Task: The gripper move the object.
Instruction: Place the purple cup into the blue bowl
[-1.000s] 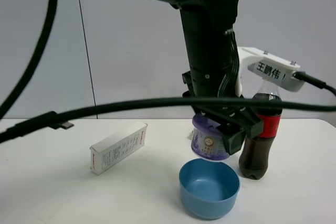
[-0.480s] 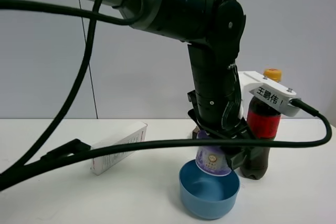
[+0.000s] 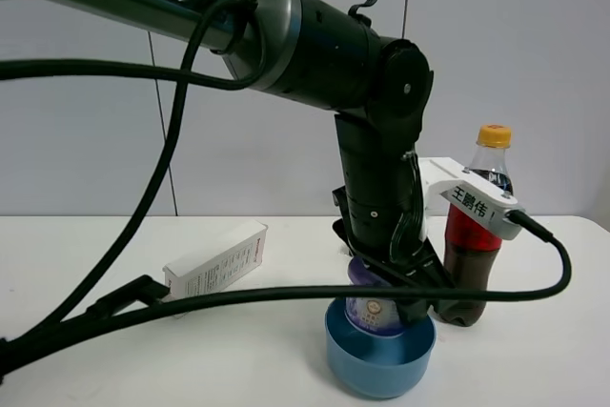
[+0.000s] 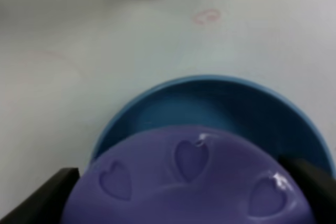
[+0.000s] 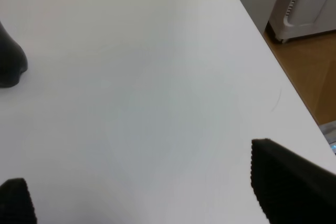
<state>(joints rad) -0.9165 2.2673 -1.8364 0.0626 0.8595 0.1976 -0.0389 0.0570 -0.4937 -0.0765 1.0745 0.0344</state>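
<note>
In the exterior high view my left gripper [image 3: 389,295], a black jaw on the dark green PiPER arm, is shut on the lavender-purple tub [image 3: 372,313]. The tub's lower part sits inside the blue bowl [image 3: 381,371]; I cannot tell if it touches the bottom. In the left wrist view the purple lid with heart dimples [image 4: 189,182] fills the space between the two black fingers [image 4: 44,203], above the bowl's rim [image 4: 210,80]. My right gripper [image 5: 152,192] is open and empty over bare white table, and does not show in the exterior high view.
A white rectangular carton [image 3: 215,268] lies left of the bowl. A cola bottle [image 3: 474,240] with an orange cap stands just right of the bowl, close to the gripper; its base shows in the right wrist view [image 5: 8,59]. The table's edge [image 5: 278,77] borders wooden floor.
My left gripper has come down with the tub, from above the bowl's rim to inside the bowl. The carton, bottle and bowl have not moved.
</note>
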